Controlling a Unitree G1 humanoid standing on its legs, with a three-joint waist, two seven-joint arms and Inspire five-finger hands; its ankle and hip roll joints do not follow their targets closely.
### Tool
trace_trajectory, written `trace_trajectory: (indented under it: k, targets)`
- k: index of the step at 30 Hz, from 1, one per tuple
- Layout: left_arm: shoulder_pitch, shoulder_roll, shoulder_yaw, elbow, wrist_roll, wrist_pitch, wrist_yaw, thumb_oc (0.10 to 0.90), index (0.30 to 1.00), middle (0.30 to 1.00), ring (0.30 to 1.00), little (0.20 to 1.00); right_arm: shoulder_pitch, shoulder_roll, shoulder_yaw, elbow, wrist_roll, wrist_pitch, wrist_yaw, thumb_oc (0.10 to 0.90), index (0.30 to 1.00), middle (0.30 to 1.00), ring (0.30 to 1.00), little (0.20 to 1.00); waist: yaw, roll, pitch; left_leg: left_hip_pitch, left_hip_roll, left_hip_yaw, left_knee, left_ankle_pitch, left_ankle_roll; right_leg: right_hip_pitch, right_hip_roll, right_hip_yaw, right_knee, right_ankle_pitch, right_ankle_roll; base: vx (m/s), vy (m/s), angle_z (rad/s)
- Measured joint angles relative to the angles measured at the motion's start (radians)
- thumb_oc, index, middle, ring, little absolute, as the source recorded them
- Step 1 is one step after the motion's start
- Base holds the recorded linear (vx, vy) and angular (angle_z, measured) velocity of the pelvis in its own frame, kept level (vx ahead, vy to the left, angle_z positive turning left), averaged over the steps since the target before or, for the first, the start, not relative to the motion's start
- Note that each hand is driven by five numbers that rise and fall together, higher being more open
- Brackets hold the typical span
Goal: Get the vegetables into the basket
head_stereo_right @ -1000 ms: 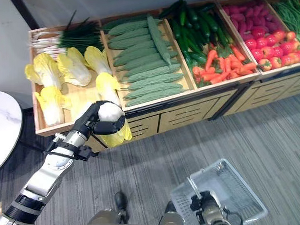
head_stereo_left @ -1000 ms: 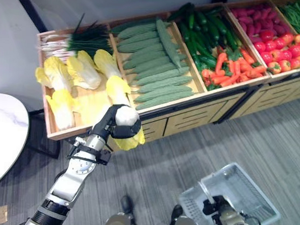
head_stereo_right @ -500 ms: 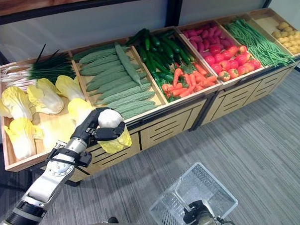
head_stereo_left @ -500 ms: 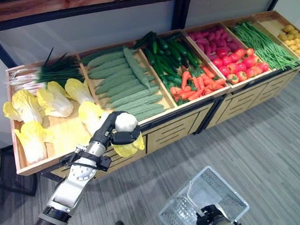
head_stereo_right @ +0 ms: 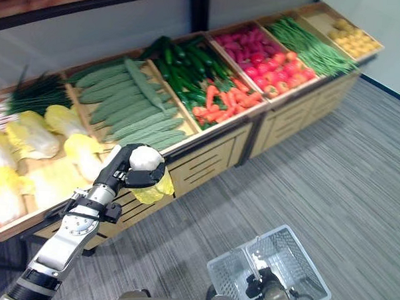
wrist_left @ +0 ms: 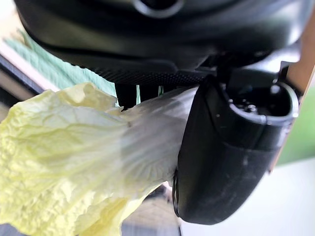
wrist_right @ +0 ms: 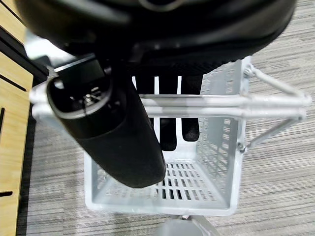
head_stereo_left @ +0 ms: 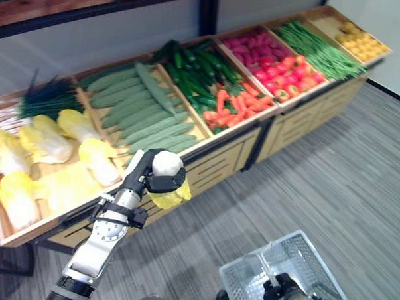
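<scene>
Cabbage (head_stereo_left: 166,182) in left robot hand (head_stereo_left: 153,177), basket (head_stereo_left: 284,276) held low, produce stand (head_stereo_left: 207,134) behind

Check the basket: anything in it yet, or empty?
Empty. The right wrist view shows the basket's bare slotted floor below the right hand curled round its handle. The cabbage is in the left hand, away from it.

No readable text, label, number or sign is showing anywhere in these views. The wooden produce stand (head_stereo_left: 219,165) is displaying no price tags or lettering on its drawer fronts, and the grey plastic basket (head_stereo_right: 301,261) held low in front of that stand is carrying no legible marking.
</scene>
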Motion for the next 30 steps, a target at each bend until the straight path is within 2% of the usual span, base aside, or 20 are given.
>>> trace_trajectory:
  k: [1,2,4,5,6,7,8,9,14,18,21,22,23,24,25,26,27,28,29,30]
  targets:
    - [-0.002,0.002,-0.001,0.0,0.0,0.0,-0.001,0.4,0.3,0.3,0.3,0.3,-0.011,0.0,-0.004,-0.003,0.0,0.0,0.001,0.4,0.3,0.3,0.3,0.3,-0.009,0.006,0.009,0.008,0.0,-0.001,-0.027,-0.005,0.001,0.004,0.005,0.012,-0.006,0.007,0.0,0.03,0.184,-1.57]
    - [-0.009,-0.006,-0.007,-0.002,0.0,0.0,-0.005,0.4,0.3,0.3,0.3,0.3,-0.013,-0.005,-0.012,-0.017,-0.001,0.0,0.001,0.4,0.3,0.3,0.3,0.3,-0.052,0.02,0.014,0.011,0.012,0.022,-0.089,0.015,0.006,0.01,0.016,0.017,-0.017,0.012,0.016,0.02,0.157,-0.42]
    - [-0.023,-0.023,-0.008,-0.004,0.0,-0.002,-0.006,0.4,0.3,0.3,0.3,0.3,0.002,-0.029,-0.018,-0.03,-0.004,-0.002,-0.001,0.4,0.3,0.3,0.3,0.3,-0.083,0.052,0.018,0.01,0.042,0.056,-0.123,0.067,0.012,0.007,0.038,0.012,-0.017,0.009,0.029,-0.01,0.253,-0.3]
    - [-0.028,-0.026,-0.007,-0.001,0.0,-0.006,-0.005,0.4,0.3,0.3,0.3,0.3,0.012,-0.031,-0.019,-0.028,-0.004,-0.002,-0.002,0.4,0.3,0.3,0.3,0.3,-0.081,0.052,0.022,0.017,0.042,0.071,-0.127,0.087,-0.01,0.001,0.035,0.024,-0.015,0.0,0.023,-0.03,0.169,-0.43]
    - [-0.028,-0.021,-0.007,-0.002,0.0,-0.006,-0.002,0.4,0.3,0.3,0.3,0.3,0.022,-0.033,-0.025,-0.029,-0.004,-0.002,-0.005,0.4,0.3,0.3,0.3,0.3,-0.08,0.043,0.019,0.021,0.027,0.096,-0.136,0.09,0.001,-0.016,0.012,0.013,-0.008,0.0,0.026,-0.05,0.201,-0.84]
    - [-0.029,-0.006,-0.006,-0.002,0.0,-0.006,0.0,0.4,0.3,0.3,0.3,0.3,0.03,-0.042,-0.029,-0.029,-0.006,0.006,-0.009,0.4,0.3,0.3,0.3,0.3,-0.069,0.049,0.021,0.024,0.013,0.151,-0.152,0.098,0.018,-0.036,-0.034,-0.038,0.007,0.004,0.038,-0.05,0.198,-0.88]
    - [-0.029,0.006,-0.004,-0.002,0.0,-0.005,0.002,0.4,0.3,0.3,0.3,0.3,0.039,-0.038,-0.029,-0.03,-0.008,0.007,-0.014,0.4,0.3,0.3,0.3,0.3,-0.074,0.037,0.019,0.023,-0.011,0.173,-0.152,0.096,0.028,-0.051,-0.064,-0.057,0.003,0.028,0.058,-0.07,0.252,-0.81]
    - [-0.031,0.007,-0.004,0.001,0.0,-0.004,0.008,0.4,0.3,0.3,0.3,0.3,0.042,-0.04,-0.029,-0.038,-0.008,0.009,-0.017,0.4,0.3,0.3,0.3,0.3,-0.078,0.038,0.021,0.026,-0.024,0.185,-0.157,0.093,0.036,-0.054,-0.077,-0.056,0.004,0.039,0.084,-0.06,0.17,-0.38]
    - [-0.043,0.016,-0.006,0.001,0.001,-0.004,0.013,0.4,0.3,0.3,0.3,0.3,0.049,-0.039,-0.052,-0.066,-0.003,0.009,-0.018,0.4,0.3,0.3,0.3,0.3,-0.1,0.038,0.023,0.032,-0.066,0.245,-0.157,0.083,0.056,-0.075,-0.11,0.012,-0.008,0.064,0.12,-0.05,0.15,-0.36]
    - [-0.059,0.024,-0.005,0.002,0.001,-0.004,0.015,0.4,0.3,0.3,0.3,0.3,0.045,-0.036,-0.07,-0.086,-0.003,0.006,-0.014,0.4,0.3,0.3,0.3,0.3,-0.108,0.031,0.034,0.043,-0.074,0.288,-0.16,0.076,0.064,-0.091,-0.102,0.059,-0.008,0.076,0.136,-0.06,0.087,-0.34]
    - [-0.061,0.044,0.001,0.002,0.0,-0.005,0.02,0.4,0.3,0.3,0.3,0.3,0.023,-0.02,-0.072,-0.106,-0.004,-0.001,-0.009,0.4,0.3,0.3,0.3,0.3,-0.109,0.001,0.056,0.045,-0.07,0.363,-0.159,0.069,0.067,-0.137,-0.093,0.104,0.002,0.099,0.145,-0.09,-0.003,-0.7]
    - [-0.063,0.052,0.0,0.002,0.0,-0.005,0.019,0.4,0.3,0.3,0.3,0.3,0.019,-0.014,-0.069,-0.1,-0.005,-0.001,-0.01,0.4,0.3,0.3,0.3,0.3,-0.115,-0.013,0.064,0.046,-0.069,0.385,-0.159,0.068,0.066,-0.142,-0.098,0.087,-0.017,0.101,0.145,-0.08,0.002,-0.66]
    - [-0.063,0.053,0.0,0.002,0.0,-0.005,0.018,0.4,0.3,0.3,0.3,0.3,0.01,-0.01,-0.068,-0.097,-0.006,-0.001,-0.009,0.4,0.3,0.3,0.3,0.3,-0.103,-0.017,0.078,0.052,-0.054,0.42,-0.163,0.069,0.066,-0.146,-0.12,-0.003,-0.021,0.086,0.135,-0.08,0.024,-0.75]
    - [-0.063,0.054,0.0,0.004,0.0,-0.005,0.018,0.4,0.3,0.3,0.3,0.3,0.006,-0.008,-0.067,-0.095,-0.007,0.0,-0.01,0.4,0.3,0.3,0.3,0.3,-0.095,-0.018,0.084,0.05,-0.041,0.441,-0.159,0.068,0.066,-0.155,-0.13,-0.062,-0.01,0.076,0.139,-0.07,0.001,-0.85]
    - [-0.062,0.049,-0.002,0.009,-0.001,0.0,0.019,0.4,0.3,0.3,0.3,0.3,0.004,-0.008,-0.068,-0.094,-0.008,0.0,-0.01,0.4,0.3,0.3,0.3,0.3,-0.087,-0.013,0.088,0.054,-0.01,0.473,-0.156,0.069,0.065,-0.158,-0.162,-0.176,0.066,0.055,0.139,-0.04,-0.001,-0.7]
    - [-0.062,0.046,-0.005,0.01,-0.003,0.002,0.019,0.4,0.3,0.3,0.3,0.3,0.01,-0.009,-0.068,-0.091,-0.008,0.001,-0.009,0.4,0.3,0.3,0.3,0.3,-0.076,-0.012,0.089,0.063,0.008,0.487,-0.153,0.07,0.064,-0.154,-0.18,-0.203,0.125,0.04,0.148,-0.1,-0.054,-0.59]
    - [-0.059,0.049,-0.004,0.009,-0.006,0.001,0.018,0.4,0.3,0.3,0.3,0.3,0.019,-0.006,-0.068,-0.086,-0.008,0.001,-0.003,0.4,0.3,0.3,0.3,0.3,-0.068,-0.021,0.082,0.069,0.006,0.482,-0.148,0.062,0.048,-0.124,-0.195,-0.203,0.128,0.058,0.151,-0.12,-0.066,-0.38]
    - [-0.061,0.057,-0.001,0.01,-0.007,0.001,0.02,0.4,0.3,0.3,0.3,0.3,0.03,0.003,-0.067,-0.084,-0.008,0.002,-0.001,0.4,0.3,0.3,0.3,0.3,-0.072,-0.038,0.077,0.071,0.006,0.479,-0.141,0.063,0.019,-0.092,-0.193,-0.171,0.081,0.042,0.171,-0.14,-0.101,-0.22]
    - [-0.064,0.055,0.001,0.013,-0.007,0.002,0.022,0.4,0.3,0.3,0.3,0.3,0.03,0.004,-0.066,-0.086,-0.008,0.002,-0.002,0.4,0.3,0.3,0.3,0.3,-0.074,-0.04,0.079,0.064,0.011,0.479,-0.13,0.064,0.018,-0.082,-0.187,-0.183,0.057,0.041,0.165,-0.09,-0.108,-0.3]
    - [-0.066,0.05,0.007,0.017,-0.009,0.002,0.029,0.4,0.3,0.3,0.3,0.3,0.009,0.002,-0.045,-0.087,-0.01,0.003,-0.003,0.4,0.3,0.3,0.3,0.3,-0.072,-0.023,0.092,0.043,0.047,0.485,-0.082,0.063,0.017,-0.081,-0.159,-0.198,0.035,0.066,0.137,-0.06,-0.08,-0.47]
